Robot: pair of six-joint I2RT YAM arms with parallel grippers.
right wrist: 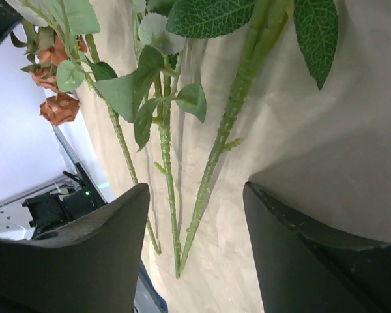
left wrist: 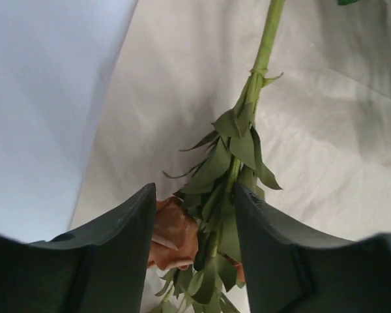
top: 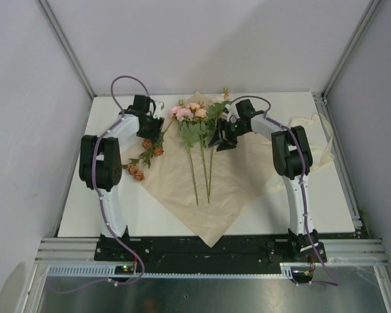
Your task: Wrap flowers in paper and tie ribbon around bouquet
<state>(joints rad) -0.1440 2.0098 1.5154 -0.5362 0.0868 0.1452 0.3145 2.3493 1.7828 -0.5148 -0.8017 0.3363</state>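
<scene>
While the left gripper (left wrist: 193,195) and right gripper (right wrist: 195,189) stand spread, the flowers (top: 195,130) lie on the paper (top: 176,189), stems running twelve to six o'clock, blooms at twelve.

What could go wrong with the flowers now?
The left end effector straddles the orange sprig right at its bloom and leaves. Closing there might squash the bloom or catch only leaves, so the stem could slip. That sprig lies at the left edge of the paper, apart from the pink bunch, so it might get left out of the wrap. The ribbon trails by the right arm and could snag.
</scene>
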